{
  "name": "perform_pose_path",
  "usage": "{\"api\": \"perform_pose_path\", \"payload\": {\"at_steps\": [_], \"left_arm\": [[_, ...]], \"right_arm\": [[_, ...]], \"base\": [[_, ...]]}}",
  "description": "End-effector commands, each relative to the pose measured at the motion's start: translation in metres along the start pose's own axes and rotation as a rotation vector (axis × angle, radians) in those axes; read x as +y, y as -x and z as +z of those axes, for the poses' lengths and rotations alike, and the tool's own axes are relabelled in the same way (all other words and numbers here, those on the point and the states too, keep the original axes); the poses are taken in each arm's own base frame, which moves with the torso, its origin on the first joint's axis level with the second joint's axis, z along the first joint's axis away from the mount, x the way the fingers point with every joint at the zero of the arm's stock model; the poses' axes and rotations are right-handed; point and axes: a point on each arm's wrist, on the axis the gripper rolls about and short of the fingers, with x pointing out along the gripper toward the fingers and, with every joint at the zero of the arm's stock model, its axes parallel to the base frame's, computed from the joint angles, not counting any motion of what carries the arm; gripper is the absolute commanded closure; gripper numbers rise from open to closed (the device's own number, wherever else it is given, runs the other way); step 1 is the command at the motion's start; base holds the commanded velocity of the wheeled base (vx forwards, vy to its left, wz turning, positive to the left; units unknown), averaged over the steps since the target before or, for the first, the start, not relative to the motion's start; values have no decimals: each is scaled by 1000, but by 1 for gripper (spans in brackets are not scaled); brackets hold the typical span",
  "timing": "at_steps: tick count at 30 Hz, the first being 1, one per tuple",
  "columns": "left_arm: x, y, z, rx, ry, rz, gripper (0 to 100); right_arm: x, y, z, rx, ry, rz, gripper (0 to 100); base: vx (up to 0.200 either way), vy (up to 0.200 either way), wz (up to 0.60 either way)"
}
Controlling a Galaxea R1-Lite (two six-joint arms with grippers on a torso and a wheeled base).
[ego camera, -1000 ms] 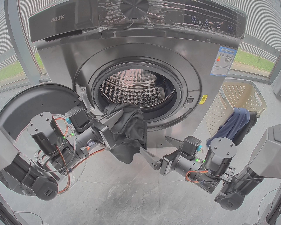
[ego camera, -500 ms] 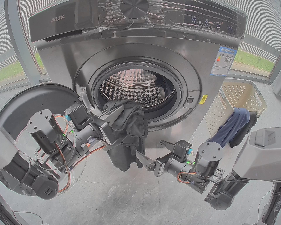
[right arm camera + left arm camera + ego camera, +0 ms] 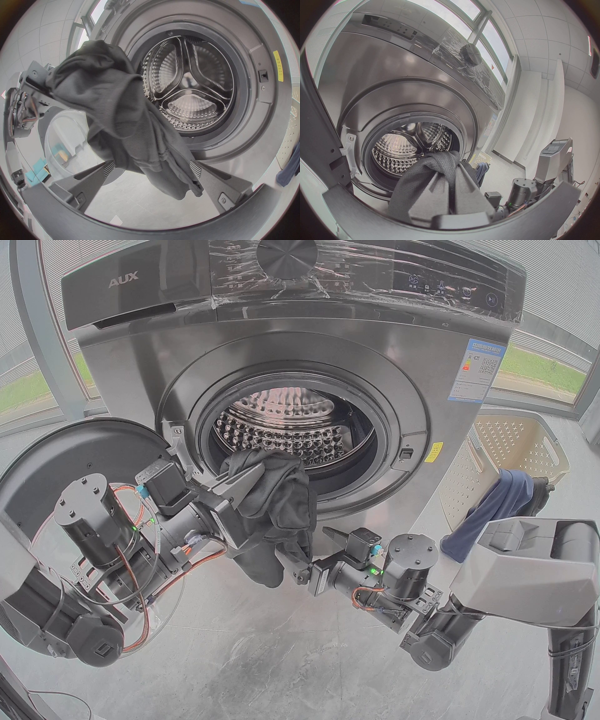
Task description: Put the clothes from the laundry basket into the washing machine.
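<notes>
Field: Right arm slides in low over the floor [image 3: 281, 646] during the last second. It brings the right gripper [image 3: 304, 550] [image 3: 151, 170] down and across to the hanging cloth, while the left arm lifts its load slightly toward the opening.

Desk: Fingers on that right gripper?

Field: Spread apart. In the right wrist view, the tail of the dark grey garment [image 3: 281, 502] [image 3: 425, 178] [image 3: 115, 103] hangs down between the two of them.

Desk: And the left?

Field: The left gripper [image 3: 253, 480] [image 3: 452, 175] has its fingers pressed together, clamped on the garment's bunched upper part. The top of the garment sits at the lower lip of the round opening. The rest drapes down the machine's front.

Desk: Behind that?

Field: The door [image 3: 81, 446] stands swung open on the left, behind the left arm. The washing machine [image 3: 375, 365] [image 3: 393, 78] [image 3: 250, 125] faces the camera, its steel drum [image 3: 287, 421] [image 3: 403, 147] [image 3: 193, 84] shining inside.

Desk: The basket?

Field: The laundry basket [image 3: 525, 440] sits farther off, to the right of the machine. A blue garment [image 3: 500, 505] is draped over its near rim, touching a black piece [image 3: 539, 493] beside it.
</notes>
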Motion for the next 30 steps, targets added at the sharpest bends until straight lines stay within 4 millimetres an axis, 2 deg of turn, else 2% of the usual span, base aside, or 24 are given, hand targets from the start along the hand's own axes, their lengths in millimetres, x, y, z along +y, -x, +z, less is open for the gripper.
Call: {"api": "perform_pose_path", "payload": {"at_steps": [1, 7, 14, 17, 22, 26, 30], "left_arm": [[0, 0, -1, 1, 1, -1, 100], [0, -1, -1, 0, 1, 0, 100], [2, -2, -3, 6, 0, 6, 100], [2, -2, -3, 4, 0, 6, 100], [2, -2, -3, 3, 0, 5, 100], [1, -2, -2, 0, 0, 2, 100], [1, -2, -2, -4, 0, 1, 100]], "right_arm": [[-13, -14, -15, 1, 3, -16, 0], [-8, -15, -5, -42, 22, -4, 0], [13, 1, 33, -107, 17, 40, 0], [20, 6, 40, -117, 15, 57, 0], [21, 6, 40, -118, 13, 59, 0], [18, -3, 21, -86, 16, 54, 0], [16, -12, 15, -91, 16, 53, 0]], "base": [[0, 0, 0], [0, 0, 0], [0, 0, 0], [0, 0, 0], [0, 0, 0], [0, 0, 0], [0, 0, 0]]}}
